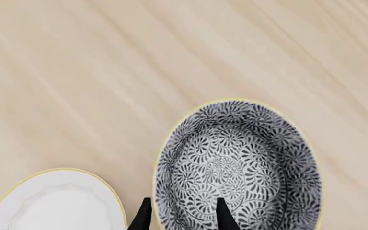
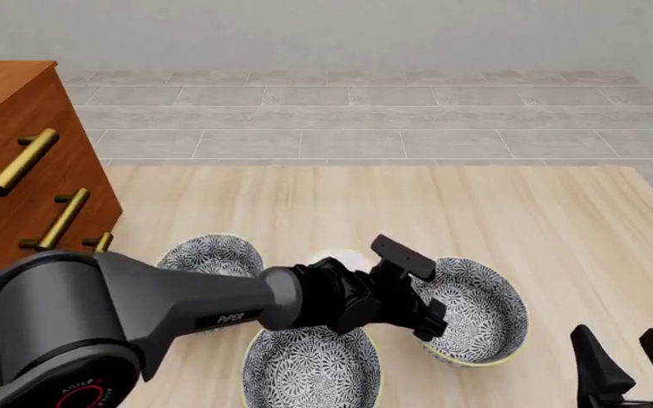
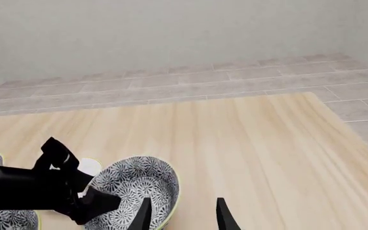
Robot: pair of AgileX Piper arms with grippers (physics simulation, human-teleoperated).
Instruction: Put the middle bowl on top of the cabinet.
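- At the far left edge of the table point(image 2: 576, 221): a cabinet point(image 2: 20, 161), reddish-brown wood with brass bar handles.
- On the tabletop to the right of centre: the middle bowl point(image 2: 479, 306), upright, dark floral pattern, pale rim. Rightmost of three alike, and between the other two in depth.
- Further left and farther back: a second patterned bowl point(image 2: 207, 253), near the cabinet's foot.
- Nearest the arms: a third patterned bowl point(image 2: 309, 367), partly under the left arm.
- Between the far bowl and the middle bowl: a small white dish point(image 2: 343, 255), mostly hidden in the front view by the arm and plain in the left wrist view just beside the middle bowl.
- Reaching across from the left: the left gripper point(image 2: 427, 325), at the middle bowl's left rim. Fingers moderately apart, one over the inside and one outside the wall in the wrist view. Cannot tell whether touching the rim.
- At the near right corner: the right gripper point(image 2: 631, 361), well apart from the bowls, fingers spread and holding nothing.
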